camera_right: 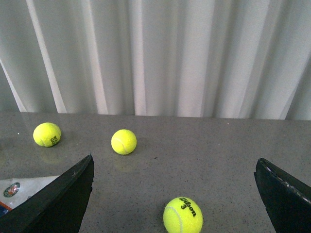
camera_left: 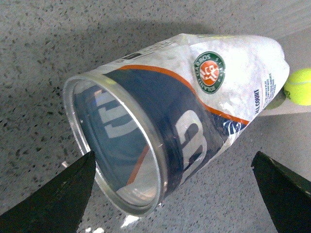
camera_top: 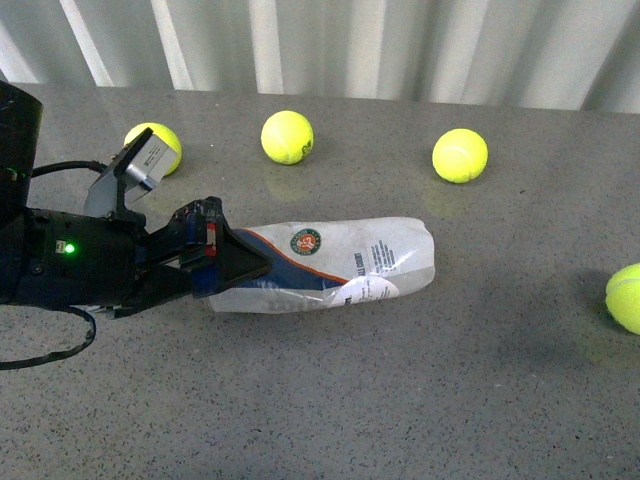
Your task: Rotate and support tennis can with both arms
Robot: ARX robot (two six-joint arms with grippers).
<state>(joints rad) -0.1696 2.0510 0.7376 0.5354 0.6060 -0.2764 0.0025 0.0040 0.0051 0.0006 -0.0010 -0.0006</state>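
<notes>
The tennis can (camera_top: 330,265) lies on its side mid-tabletop (camera_top: 400,410), its metal rim (camera_left: 77,121) facing the left fingers (camera_left: 58,199), which are spread wide, one on each side of that rim. The right fingers (camera_right: 58,199) are spread too, around nothing. Three tennis balls (camera_top: 287,136) sit beyond the can, and the tabletop nearer the robot is bare

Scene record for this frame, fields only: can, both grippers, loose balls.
can: tennis can lying on its side on the table, no ball seen inside
left gripper: open, jaws either side of the can's metal rim end, no contact visible
right gripper: open, empty, not in the front view
balls: four loose on the table, none touching the can
</notes>
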